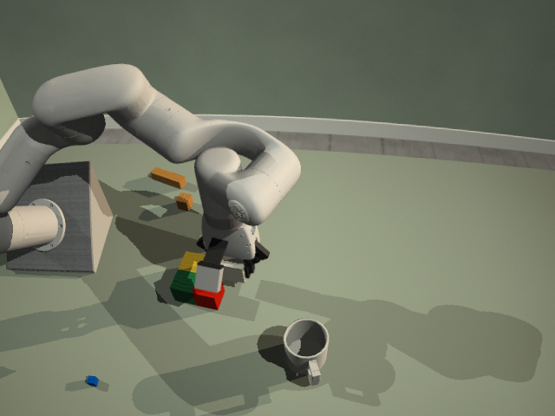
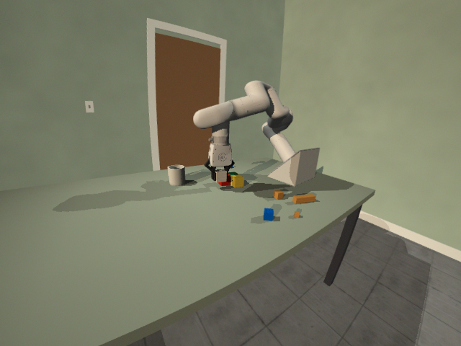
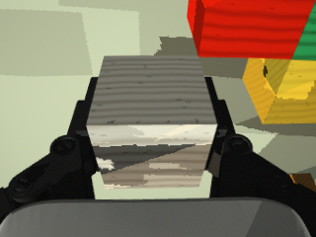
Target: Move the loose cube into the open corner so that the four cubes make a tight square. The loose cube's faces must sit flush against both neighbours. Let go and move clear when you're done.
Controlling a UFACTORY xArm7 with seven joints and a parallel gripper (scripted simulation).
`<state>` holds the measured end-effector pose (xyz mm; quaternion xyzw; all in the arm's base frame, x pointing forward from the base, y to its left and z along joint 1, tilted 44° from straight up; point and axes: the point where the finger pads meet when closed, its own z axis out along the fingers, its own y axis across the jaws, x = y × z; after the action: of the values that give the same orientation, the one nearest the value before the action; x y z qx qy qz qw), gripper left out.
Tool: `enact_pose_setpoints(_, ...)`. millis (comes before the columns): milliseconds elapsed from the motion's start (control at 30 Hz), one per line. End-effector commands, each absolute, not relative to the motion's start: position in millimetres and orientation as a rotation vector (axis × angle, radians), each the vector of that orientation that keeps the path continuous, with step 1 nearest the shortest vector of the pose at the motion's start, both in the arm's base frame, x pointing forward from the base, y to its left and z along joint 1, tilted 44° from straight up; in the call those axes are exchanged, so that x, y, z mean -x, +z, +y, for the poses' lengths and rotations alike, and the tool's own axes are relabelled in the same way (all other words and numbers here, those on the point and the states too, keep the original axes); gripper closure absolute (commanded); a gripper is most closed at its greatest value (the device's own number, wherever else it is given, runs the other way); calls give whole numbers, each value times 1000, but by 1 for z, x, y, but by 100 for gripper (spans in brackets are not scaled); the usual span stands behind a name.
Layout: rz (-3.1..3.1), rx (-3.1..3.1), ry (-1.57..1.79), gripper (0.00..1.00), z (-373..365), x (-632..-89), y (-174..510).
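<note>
A pale grey cube [image 1: 233,271] [image 2: 221,176] [image 3: 152,91] is held between the black fingers of my gripper [image 1: 231,273] [image 2: 220,176] [image 3: 151,96], which is shut on it. It hangs a little above the table. The red cube [image 1: 207,299] [image 2: 224,182] [image 3: 247,27], the green cube [image 1: 182,286] [image 3: 311,35] and the yellow cube [image 1: 190,259] [image 2: 237,181] [image 3: 291,106] form an L on the table. The wrist view shows the held cube left of the yellow cube and offset left of the red cube, with a gap to each. The held cube partly hides the red and green cubes in the top view.
A pale mug [image 1: 306,342] [image 2: 176,175] stands away from the L. An orange bar [image 1: 166,177] [image 2: 304,198] and an orange block [image 1: 184,201] [image 2: 278,194] lie near the arm's base. Small blue blocks [image 1: 93,380] [image 2: 268,214] lie farther out. A tiny orange block [image 2: 297,214] lies near the table edge.
</note>
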<state>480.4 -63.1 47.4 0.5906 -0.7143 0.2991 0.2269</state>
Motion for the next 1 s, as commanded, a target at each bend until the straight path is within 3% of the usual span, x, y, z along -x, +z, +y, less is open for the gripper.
enact_pose_setpoints(0,-1968,-1630,827,100,-66,-481,45)
enact_pose_setpoints(967,-1968,-1630,827,100,-87,-482,22)
